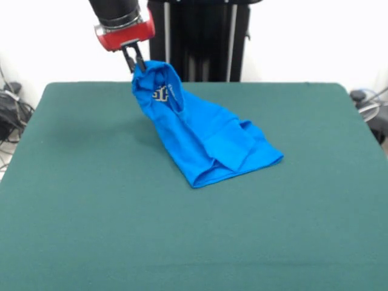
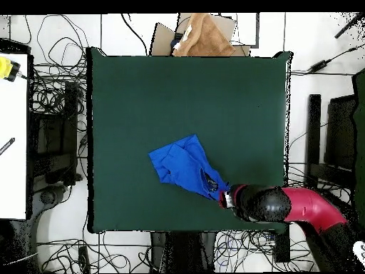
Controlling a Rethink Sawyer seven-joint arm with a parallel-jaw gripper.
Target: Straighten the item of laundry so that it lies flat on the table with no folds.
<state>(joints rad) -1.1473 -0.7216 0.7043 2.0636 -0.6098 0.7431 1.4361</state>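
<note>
We see no containers on the tabletop [image 1: 85,230]; the only thing it carries is the blue T-shirt [image 1: 206,139]. The gripper [image 1: 134,60] has its jaws pinched together on the shirt's top edge, holding that end lifted above the green surface. From there the cloth slopes down to the tabletop, where its lower end rests bunched and creased, with one fold doubled over near the bottom edge. A patch of white lettering [image 1: 160,93] shows just under the held point, curled into the fabric so that we cannot read it. In the overhead view the shirt [image 2: 182,165] lies a little toward the robot's side of the tabletop [image 2: 142,93], its narrow end running to the gripper [image 2: 224,198] near that edge. The arm [image 2: 299,207] is cut off at the top of the front view. Beyond the far edge in the overhead view we make out a brown cloth [image 2: 203,37] on cardboard, and tangled cables [image 2: 53,93] on the floor beside the table.
</note>
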